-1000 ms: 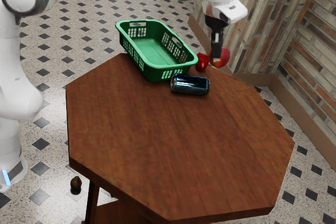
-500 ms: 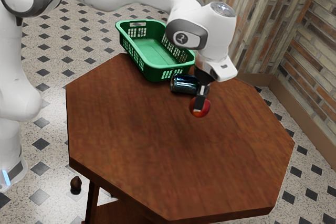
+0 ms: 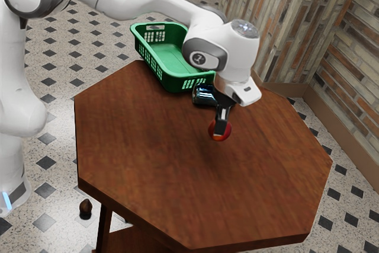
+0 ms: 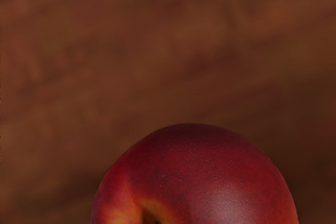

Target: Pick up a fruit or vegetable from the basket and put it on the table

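our gripper [image 3: 221, 130] is clamped on the red fruit [image 4: 205, 177], a nectarine by its look, with the hand pointing down near the middle of the exterior frame. below is the bare wood of the table [image 3: 189, 188], and we cannot tell exactly how much air, if any, is between fruit and wood. that doubt is our main worry: if we let go too high, the fruit will drop, bounce and start rolling, since it is round and likely has no flat side to settle on. if we press on down after it has touched, we may squeeze it sideways out of our grip. the skin looks smooth, so a jerk or a hold away from its widest part could make it slip or turn. opening unevenly is another risk, as one finger might drag it along and nudge it off. a roll toward the upper part of the frame could send it against the dark can [image 3: 205, 94], which lies on its side just beside the green basket [image 3: 177, 83] and might roll too. a long roll the other way would meet the lower edge and the floor [image 3: 53, 229]. we judge the carrying nearly done; what remains calls for a slow lowering, a gentle release and a straight lift away.
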Robot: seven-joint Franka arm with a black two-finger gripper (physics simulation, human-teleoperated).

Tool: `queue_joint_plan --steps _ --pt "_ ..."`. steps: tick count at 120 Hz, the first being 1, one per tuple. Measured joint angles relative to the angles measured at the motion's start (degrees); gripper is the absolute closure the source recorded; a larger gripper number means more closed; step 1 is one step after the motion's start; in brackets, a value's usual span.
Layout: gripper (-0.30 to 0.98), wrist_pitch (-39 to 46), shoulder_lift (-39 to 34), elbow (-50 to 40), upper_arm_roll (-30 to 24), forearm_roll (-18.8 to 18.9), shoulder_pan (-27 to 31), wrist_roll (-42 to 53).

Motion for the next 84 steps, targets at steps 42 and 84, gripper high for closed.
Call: queue_joint_plan --steps 42,84 --pt "0.44 3.54 -1.63 -1.75 4.82 2.51 -2.26 -3.76" --pt "0.05 -7.74 2.21 22.84 9.43 -2.25 -8.0 -4.4"
